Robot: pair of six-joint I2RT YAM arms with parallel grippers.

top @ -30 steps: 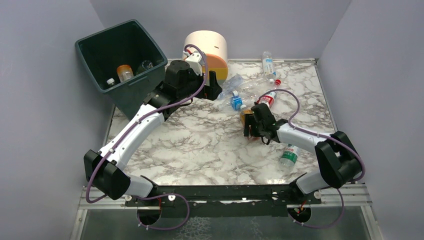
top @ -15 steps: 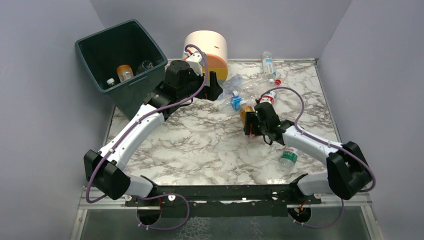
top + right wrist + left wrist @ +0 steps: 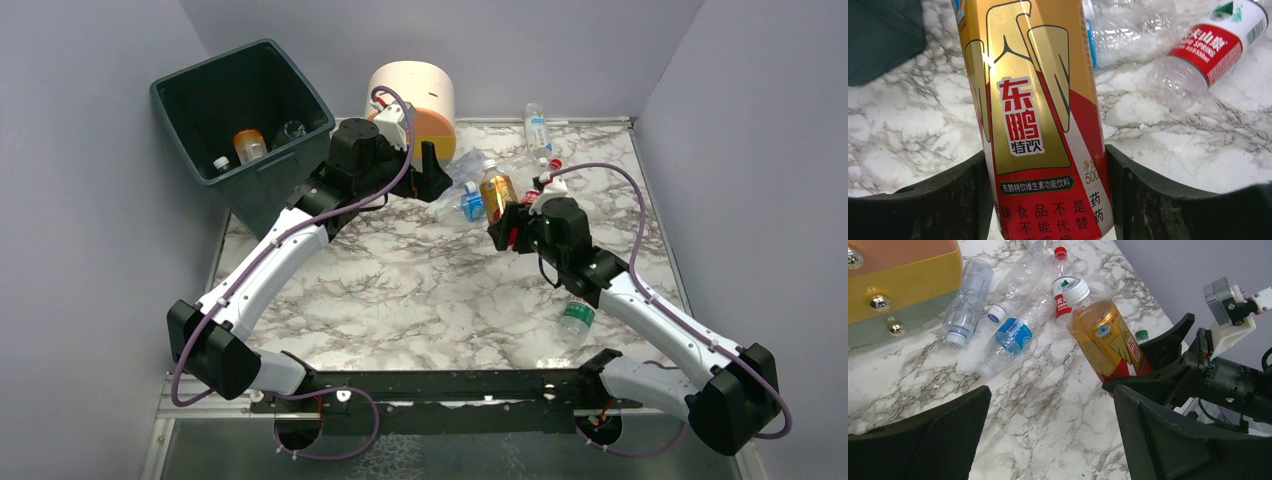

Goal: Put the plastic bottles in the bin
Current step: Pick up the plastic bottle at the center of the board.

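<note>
The marble table (image 3: 400, 290) carries everything you see, and the dark green bin (image 3: 262, 192) stands at its far left corner, tipped so its mouth faces the overhead camera. Right of the bin, close to its rim, sits the round cream, orange and yellow drawer unit (image 3: 412, 90).

Your left gripper (image 3: 432, 172) hangs just right of the bin with its jaws spread wide and nothing between them. Your right gripper (image 3: 510, 225) is farther right of the bin, about mid-table. Its fingers (image 3: 1148, 195) are clamped on both sides of the orange bottle (image 3: 497, 190) low on its red and gold label. That bottle leans with its white cap pointing up and away from you; you cannot tell whether its base touches the table.

Inside the bin lie an orange bottle (image 3: 249, 146), a clear one (image 3: 291, 130) and a white-capped one (image 3: 221, 162).

Farther right of the bin than the left gripper, a cluster of clear bottles (image 3: 1010, 337) lies flat, a red-labelled one (image 3: 1062, 295) among them. Well right of the bin, one clear bottle (image 3: 537, 128) lies at the far edge and a green-labelled one (image 3: 578, 314) nearer you.
</note>
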